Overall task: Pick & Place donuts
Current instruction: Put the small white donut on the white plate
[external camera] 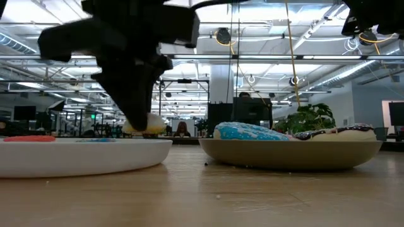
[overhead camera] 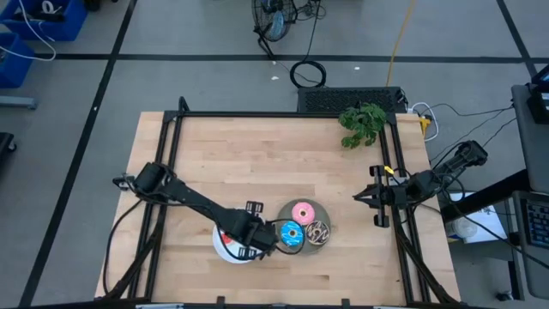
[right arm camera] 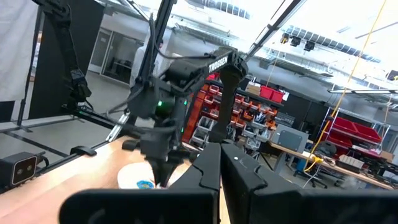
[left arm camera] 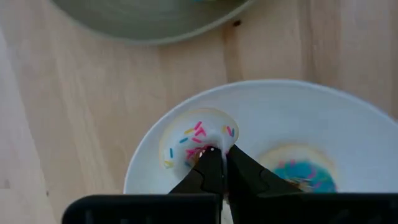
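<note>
1. Donuts sit on two plates at the lower centre of my high view: the grey plate (overhead camera: 319, 212) carries the pink donut (overhead camera: 302, 213), the blue sprinkled donut (overhead camera: 291, 233) and the dark drizzled donut (overhead camera: 319, 232).
2. I see the white plate (left arm camera: 348, 124) holding the tiny white donut (left arm camera: 193, 138), the tiny blue donut (left arm camera: 303, 172) and, in the low view's left, a tiny red donut (external camera: 28, 138).
3. My left gripper (left arm camera: 217, 155) has its jaws pinched on the tiny white donut, over the white plate.
4. My right gripper (overhead camera: 360, 196) waits at the bench's (overhead camera: 257, 163) right edge, jaws closed, empty.
</note>
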Robot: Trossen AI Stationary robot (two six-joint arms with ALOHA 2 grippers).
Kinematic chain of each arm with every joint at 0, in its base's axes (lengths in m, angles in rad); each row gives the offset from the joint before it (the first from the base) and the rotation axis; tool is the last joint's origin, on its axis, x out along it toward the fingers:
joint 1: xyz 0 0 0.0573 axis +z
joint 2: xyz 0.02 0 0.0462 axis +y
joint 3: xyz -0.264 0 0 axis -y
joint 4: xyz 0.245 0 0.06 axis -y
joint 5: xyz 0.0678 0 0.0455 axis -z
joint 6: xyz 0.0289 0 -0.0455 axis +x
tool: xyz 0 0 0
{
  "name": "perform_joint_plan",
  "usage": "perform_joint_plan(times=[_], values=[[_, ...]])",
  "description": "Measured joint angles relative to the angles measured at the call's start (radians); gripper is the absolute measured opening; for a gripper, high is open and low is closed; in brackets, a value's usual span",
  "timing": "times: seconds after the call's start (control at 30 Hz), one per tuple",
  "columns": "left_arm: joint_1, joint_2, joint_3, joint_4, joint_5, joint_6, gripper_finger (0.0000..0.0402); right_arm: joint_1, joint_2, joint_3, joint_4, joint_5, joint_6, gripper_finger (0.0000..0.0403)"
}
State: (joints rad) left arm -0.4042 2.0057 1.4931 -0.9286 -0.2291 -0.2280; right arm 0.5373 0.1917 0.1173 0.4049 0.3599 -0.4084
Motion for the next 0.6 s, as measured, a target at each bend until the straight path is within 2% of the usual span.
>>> perform_joint_plan(times=[0.23, 0.47, 0.6], values=[[0.008, 0.000, -0.108, 0.094, -0.018, -0.046, 0.0021, 0.000, 0.000, 0.000, 0.002, 0.000, 0.004, 0.0000], [0.013, 0.000, -0.137, 0.122, -0.014, -0.056, 0.0014, 0.000, 0.000, 0.000, 0.002, 0.000, 0.003, 0.0000], [0.026, 0.000, -0.124, 0.123, -0.005, -0.089, 0.0055, 0.000, 0.000, 0.000, 0.002, 0.000, 0.003, 0.0000]])
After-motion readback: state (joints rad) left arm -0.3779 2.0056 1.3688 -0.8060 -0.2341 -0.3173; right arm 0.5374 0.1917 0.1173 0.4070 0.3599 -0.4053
